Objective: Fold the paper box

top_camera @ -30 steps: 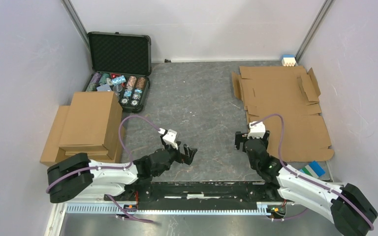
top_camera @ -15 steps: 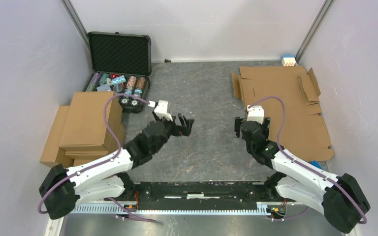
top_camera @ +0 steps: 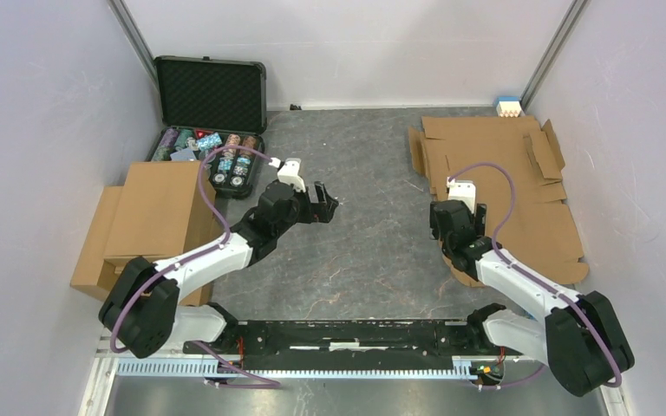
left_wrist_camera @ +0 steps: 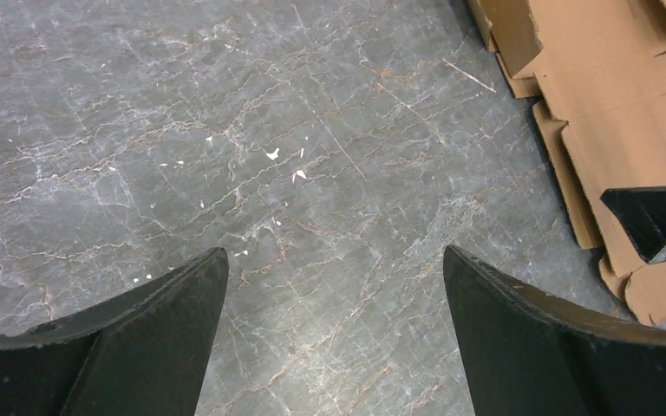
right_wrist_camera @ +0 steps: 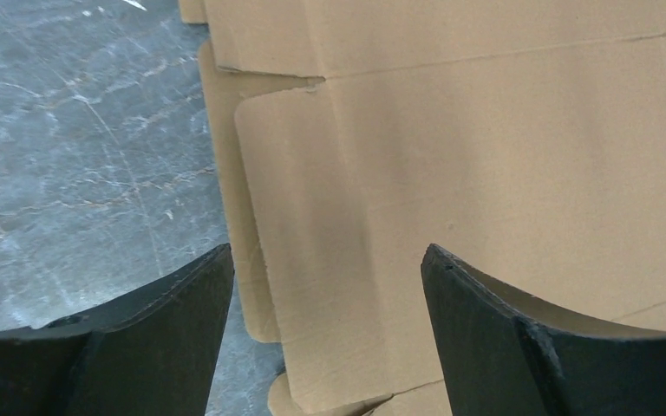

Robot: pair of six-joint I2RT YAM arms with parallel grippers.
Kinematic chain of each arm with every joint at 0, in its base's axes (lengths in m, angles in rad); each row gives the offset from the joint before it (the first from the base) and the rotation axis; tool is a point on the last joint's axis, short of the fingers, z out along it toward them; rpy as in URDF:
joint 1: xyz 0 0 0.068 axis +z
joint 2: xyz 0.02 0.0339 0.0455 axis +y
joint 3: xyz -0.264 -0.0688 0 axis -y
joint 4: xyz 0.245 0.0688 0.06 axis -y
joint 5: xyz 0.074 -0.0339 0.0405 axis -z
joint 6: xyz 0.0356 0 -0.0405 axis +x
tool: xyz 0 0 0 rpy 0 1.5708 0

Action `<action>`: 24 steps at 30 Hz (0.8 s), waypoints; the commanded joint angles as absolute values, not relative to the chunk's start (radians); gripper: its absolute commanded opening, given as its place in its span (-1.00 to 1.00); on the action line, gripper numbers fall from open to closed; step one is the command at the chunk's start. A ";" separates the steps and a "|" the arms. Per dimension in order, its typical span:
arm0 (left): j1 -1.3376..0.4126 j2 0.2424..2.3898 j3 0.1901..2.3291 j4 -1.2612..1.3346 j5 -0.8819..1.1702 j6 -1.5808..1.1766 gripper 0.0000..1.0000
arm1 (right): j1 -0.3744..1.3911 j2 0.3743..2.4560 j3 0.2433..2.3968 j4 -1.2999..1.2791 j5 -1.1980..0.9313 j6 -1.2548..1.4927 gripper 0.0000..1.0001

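Paper box (top_camera: 503, 178), a flat brown corrugated blank with notched flaps, lies on the right of the grey, veined bench (top_camera: 364, 234). In the left wrist view, the left gripper (left_wrist_camera: 334, 253) has its black tapered jaws spread over bare bench. In the right wrist view, the right gripper (right_wrist_camera: 325, 251) has its jaws spread above a round-cornered cardboard flap.

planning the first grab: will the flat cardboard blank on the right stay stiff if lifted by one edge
Probably not as a whole: the paper box is a thin sheet cut with creases and slits, so flaps would likely hinge and droop. Lying flat on the smooth table, it looks light and apt to slide when pushed.
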State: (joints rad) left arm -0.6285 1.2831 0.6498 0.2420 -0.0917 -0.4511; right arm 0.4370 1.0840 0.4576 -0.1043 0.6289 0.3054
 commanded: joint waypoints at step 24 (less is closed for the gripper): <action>-0.622 1.211 0.489 0.546 -0.029 -0.411 1.00 | 0.426 1.213 0.525 -0.249 0.787 0.335 0.17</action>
State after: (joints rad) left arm -0.6247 1.2057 0.4950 0.4896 -0.0418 -0.4519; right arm 0.4313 1.2533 0.4965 -0.2058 0.6998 0.3180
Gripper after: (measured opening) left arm 0.996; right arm 0.646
